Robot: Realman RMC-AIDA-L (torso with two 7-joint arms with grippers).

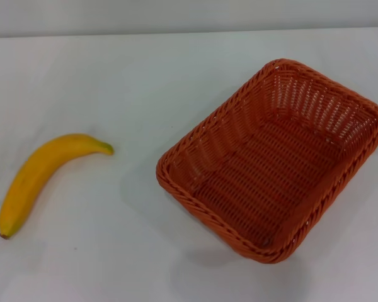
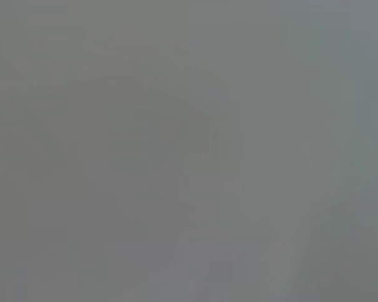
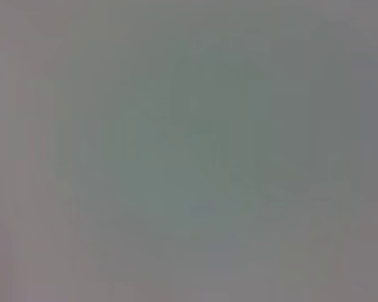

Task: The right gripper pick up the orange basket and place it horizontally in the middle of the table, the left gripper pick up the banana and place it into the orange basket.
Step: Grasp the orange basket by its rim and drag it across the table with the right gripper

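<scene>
The orange basket (image 1: pixel 274 160) sits slanted on the table (image 1: pixel 132 82), right side. The banana (image 1: pixel 41 179) lies apart, left. No gripper shows, so I cannot tell their fingers.

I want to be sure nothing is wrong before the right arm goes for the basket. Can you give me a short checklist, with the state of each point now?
1. Orange basket upright, opening up: ok.
2. Basket interior free of objects: ok.
3. Basket horizontal in the middle of the table: not ok; it lies diagonally, on the robot's right side.
4. Banana apart from the basket, out of the basket's way: ok; it lies on the robot's left, with bare table between them.
5. Right gripper position and opening: cannot tell; it is in no view, and the right wrist view shows only plain grey.
6. Left gripper parked clear: ok; it is clear of the basket, the banana and the table around them, where no arm shows.
</scene>
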